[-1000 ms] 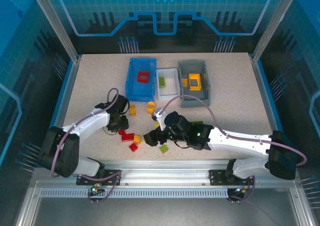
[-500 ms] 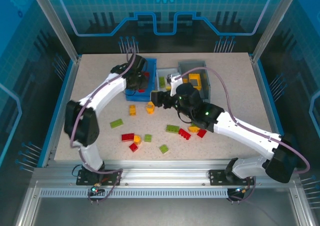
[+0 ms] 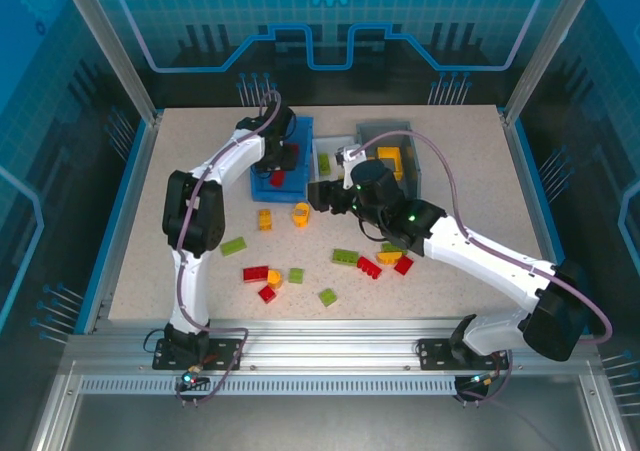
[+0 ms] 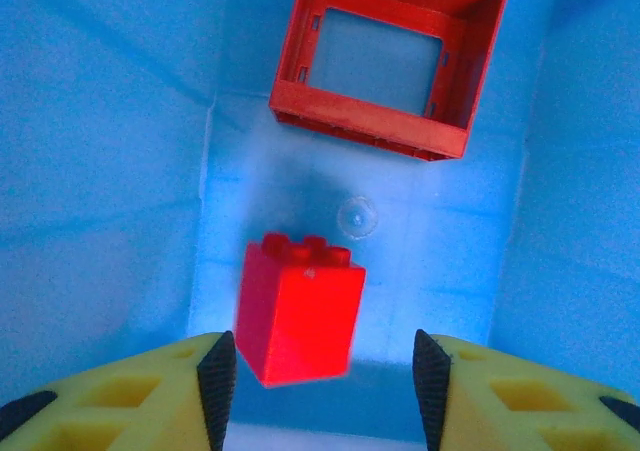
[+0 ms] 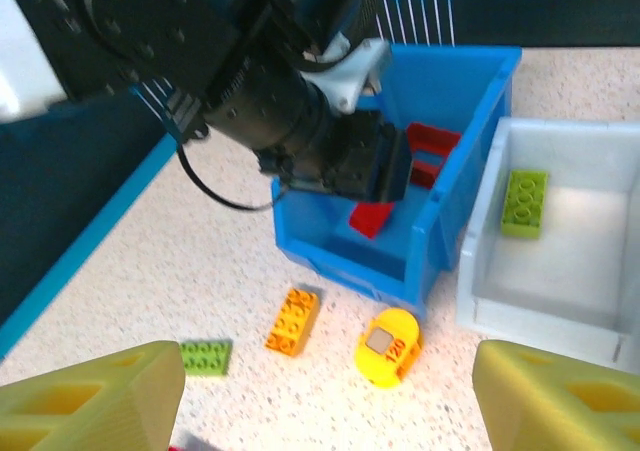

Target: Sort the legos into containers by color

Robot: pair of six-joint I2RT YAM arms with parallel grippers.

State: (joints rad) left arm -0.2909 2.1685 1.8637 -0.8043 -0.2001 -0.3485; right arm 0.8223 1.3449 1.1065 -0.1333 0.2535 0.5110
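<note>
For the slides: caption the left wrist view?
Left end effector open inside the blue bin, red brick between its fingers, red square frame beyond.

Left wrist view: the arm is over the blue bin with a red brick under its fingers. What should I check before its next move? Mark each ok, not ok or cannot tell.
1. The left gripper is open wider than the red brick below it: ok.
2. The brick is inside the blue bin, together with the red square frame: ok.
3. The brick is settled on the bin floor: cannot tell; it looks tilted.
4. The right gripper is open and empty: ok.
5. Sorting is finished: not ok; loose bricks lie on the table.
</note>
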